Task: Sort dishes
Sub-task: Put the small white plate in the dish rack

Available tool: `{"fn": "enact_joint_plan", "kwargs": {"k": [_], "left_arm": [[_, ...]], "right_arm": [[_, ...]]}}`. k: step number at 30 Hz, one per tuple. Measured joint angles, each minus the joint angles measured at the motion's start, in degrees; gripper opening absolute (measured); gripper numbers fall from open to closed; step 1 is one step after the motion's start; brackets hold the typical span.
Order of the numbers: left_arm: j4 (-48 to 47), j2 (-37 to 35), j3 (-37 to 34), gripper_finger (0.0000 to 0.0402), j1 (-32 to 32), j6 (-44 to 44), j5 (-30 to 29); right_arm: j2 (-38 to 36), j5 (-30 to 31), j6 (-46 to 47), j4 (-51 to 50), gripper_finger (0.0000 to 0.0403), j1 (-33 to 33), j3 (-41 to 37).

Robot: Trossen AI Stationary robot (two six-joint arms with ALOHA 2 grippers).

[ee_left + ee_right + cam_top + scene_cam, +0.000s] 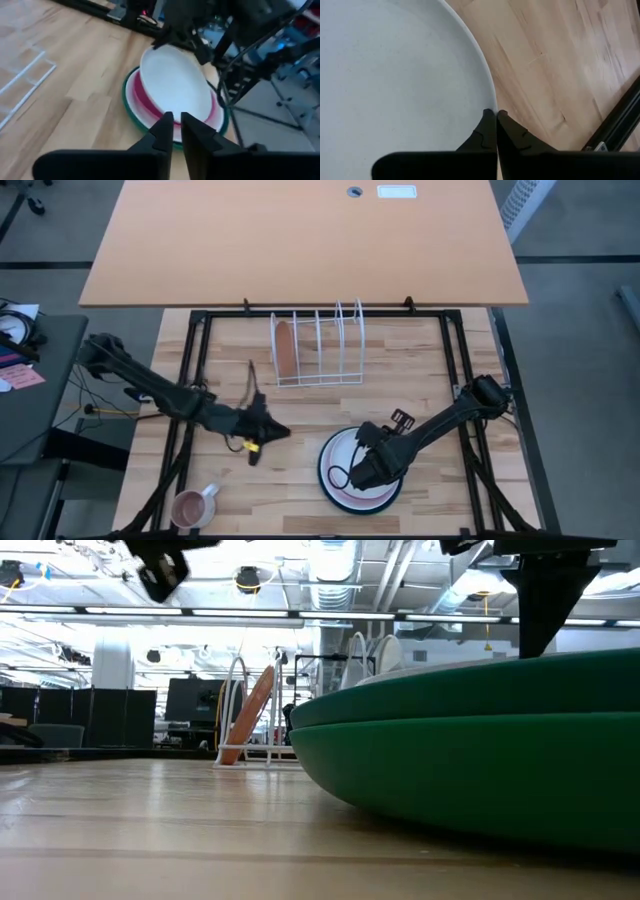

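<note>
The white plate (345, 452) tops a stack with a pink plate (150, 102) under it and a dark green plate (480, 765) at the bottom, sitting on the wooden surface (300, 480) near its front edge, on the right arm's side. An orange-brown plate (285, 348) already stands on edge in the leftmost slot of the white wire rack (318, 345), which lies behind the stack, toward the far side. The right pincer (492, 116) is directly over the stack, its tips pressed together right at the rim of the white plate; its wrist view shows the edge meeting the tips, and the left wrist view shows that plate tilted up off the pink one on the right arm's side, so I judge the tips to be clamped on its rim. The left pincer (174, 122) hovers off to the stack's left, pointing toward it, tips nearly together with a narrow gap and holding nothing. The right arm is plainly the nearer one; the rack lies away from it, back and to the left, with its slots running front to back.
</note>
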Motion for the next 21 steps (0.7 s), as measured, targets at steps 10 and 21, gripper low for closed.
{"fn": "enact_joint_plan", "kwargs": {"k": [10,21], "left_arm": [[-0.2,19.2,11.0,0.0192,4.4,-0.1,6.5],[-0.1,34.9,21.5,0.0255,7.6,-1.8,6.4]], "right_arm": [[0.0,0.0,0.4,-0.1,0.0000,0.2,0.0],[0.0,0.0,0.4,0.0,0.0000,0.5,0.0]]}}
